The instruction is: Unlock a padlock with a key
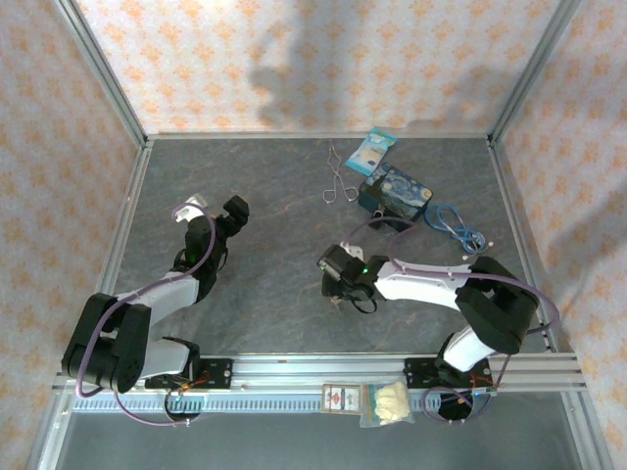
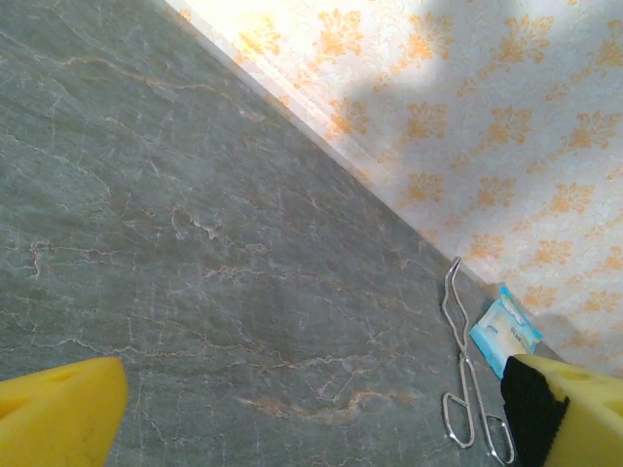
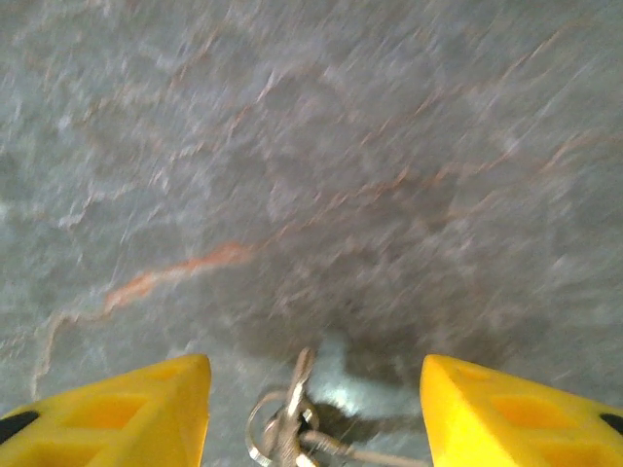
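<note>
My right gripper (image 3: 316,418) points down at the table with its yellow fingers (image 3: 127,418) wide apart, open. Between them, touching neither finger, a small silvery key (image 3: 297,384) sticks up from a thin key ring (image 3: 255,433). A thin metal bar (image 3: 365,453) runs right from the ring along the bottom edge. The view is blurred, and the padlock's body is hidden. From above, the right gripper (image 1: 338,292) is at mid-table. My left gripper (image 1: 235,210) hangs open at the left with nothing between its fingers (image 2: 58,413).
Wire tongs (image 1: 338,176) lie at the back, beside a light blue packet (image 1: 372,150) and a blue painted tin (image 1: 395,191). A blue cable (image 1: 456,223) lies right of the tin. Two packets (image 1: 367,401) rest on the front rail. Patterned walls surround the table.
</note>
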Action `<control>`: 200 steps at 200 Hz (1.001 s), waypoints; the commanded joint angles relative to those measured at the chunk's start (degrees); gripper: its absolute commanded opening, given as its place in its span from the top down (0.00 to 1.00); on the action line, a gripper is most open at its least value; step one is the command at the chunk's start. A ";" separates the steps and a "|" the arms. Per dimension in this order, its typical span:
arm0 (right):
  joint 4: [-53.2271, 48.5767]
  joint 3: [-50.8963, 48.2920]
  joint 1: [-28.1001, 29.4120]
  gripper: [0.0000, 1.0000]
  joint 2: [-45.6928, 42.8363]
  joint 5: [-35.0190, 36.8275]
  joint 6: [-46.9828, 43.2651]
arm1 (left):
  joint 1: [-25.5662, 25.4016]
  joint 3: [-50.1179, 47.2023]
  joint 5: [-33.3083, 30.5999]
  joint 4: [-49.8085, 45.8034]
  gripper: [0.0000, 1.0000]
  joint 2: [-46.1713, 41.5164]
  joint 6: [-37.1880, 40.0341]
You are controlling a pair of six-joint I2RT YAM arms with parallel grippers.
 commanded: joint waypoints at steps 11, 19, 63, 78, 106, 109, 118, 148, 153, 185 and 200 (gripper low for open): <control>-2.98 -1.42 3.04 0.42 -1.76 2.42 7.45 | 0.16 -1.04 -0.48 1.55 0.01 -1.17 -1.04; -3.57 -1.92 3.42 0.41 -2.72 3.22 8.42 | 0.17 -1.31 -0.51 1.65 0.01 -1.50 -1.22; -3.54 -3.37 3.55 0.40 -5.55 5.00 10.18 | 0.15 -1.65 -0.56 1.28 0.01 -2.78 -1.44; -2.55 -3.90 3.54 0.40 -4.82 3.31 10.56 | 0.16 -1.66 -0.66 1.09 0.01 -3.16 -1.44; -0.21 -5.54 3.68 0.41 -3.39 2.93 10.82 | 0.14 -1.99 -0.77 1.07 0.01 -3.86 -1.79; 0.01 -5.64 3.73 0.41 -3.35 2.94 10.79 | 0.15 -2.06 -0.76 0.95 0.01 -4.00 -1.79; 1.12 -5.76 3.73 0.41 -2.88 2.68 10.36 | 0.10 -2.23 -0.85 1.05 0.01 -4.23 -1.96; 4.34 -4.52 4.08 0.42 -1.37 2.43 8.27 | 0.17 -2.76 -1.27 0.89 0.01 -5.35 -2.23; 3.94 -4.01 4.25 0.43 -1.03 2.92 7.89 | 0.16 -2.81 -1.34 0.76 0.01 -5.63 -2.22; -4.58 -0.86 4.70 0.42 -0.21 10.87 4.64 | 0.14 -2.98 -2.32 -0.29 0.01 -7.43 -1.64; -5.83 0.36 4.70 0.42 -0.68 13.59 1.74 | 0.11 -3.34 -3.04 -0.25 0.01 -8.16 -1.58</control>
